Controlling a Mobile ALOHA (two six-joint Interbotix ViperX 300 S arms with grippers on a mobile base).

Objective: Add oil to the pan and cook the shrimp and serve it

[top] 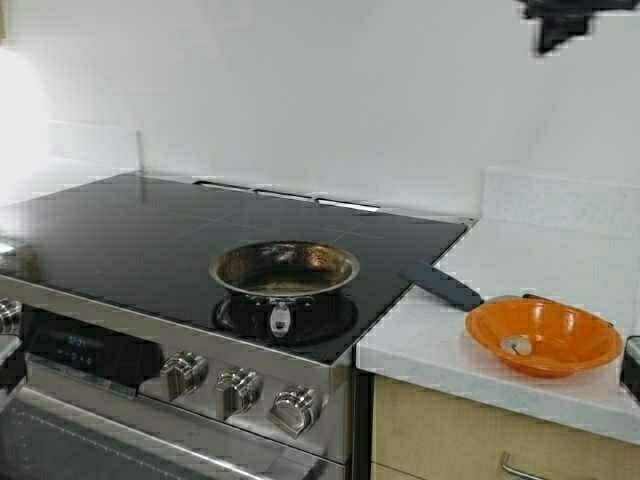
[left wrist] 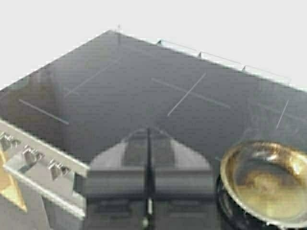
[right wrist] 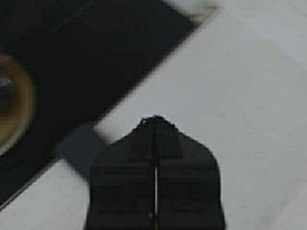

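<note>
Grippers: left gripper (left wrist: pixel 147 132) hovers over the cooktop beside the pan, fingers pressed together on nothing; right gripper (right wrist: pixel 154 120) hangs over the counter beyond the pan's side, likewise clenched and empty.
Progress: early by my reading; no oil jug is in view, and cooking and serving remain.
Cooktop (top: pixel 150 225): black glass, carrying the pan near its front edge.
Orange bowl (top: pixel 545 337): on the counter (top: pixel 560 250) right of the pan, holding one small pale piece, probably shrimp (top: pixel 517 346).
Pan (top: pixel 284 268): browned inside, no shrimp visible; whether oil coats it I cannot tell.

The pan (right wrist: pixel 12 103) (blurred) is cut off by the frame edge.
</note>
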